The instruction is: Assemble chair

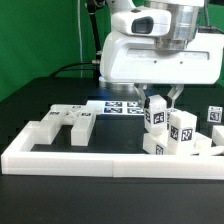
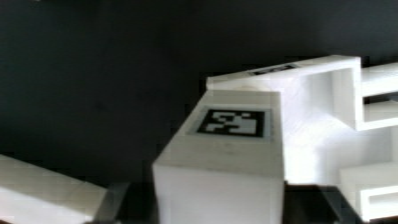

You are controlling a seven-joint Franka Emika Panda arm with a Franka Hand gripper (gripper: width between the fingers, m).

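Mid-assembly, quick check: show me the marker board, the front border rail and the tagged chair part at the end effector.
marker board (image 1: 115, 107), exterior view, on its printed tags.
border rail (image 1: 100, 160), exterior view, middle of its front run.
tagged chair part (image 2: 222, 158), wrist view, white face just below its tag.

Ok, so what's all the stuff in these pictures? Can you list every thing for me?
chair parts: several, white with black-and-white tags, flat ones on the exterior view's left, upright blocks on its right
marker board: one, white with black tags, flat on the table behind the parts
border rail: one, white, along the front and the exterior view's left side
table: one, black, under everything
backdrop: one, green, at the back
robot arm: one, white, above the upright blocks, its jaws gripping one tagged block
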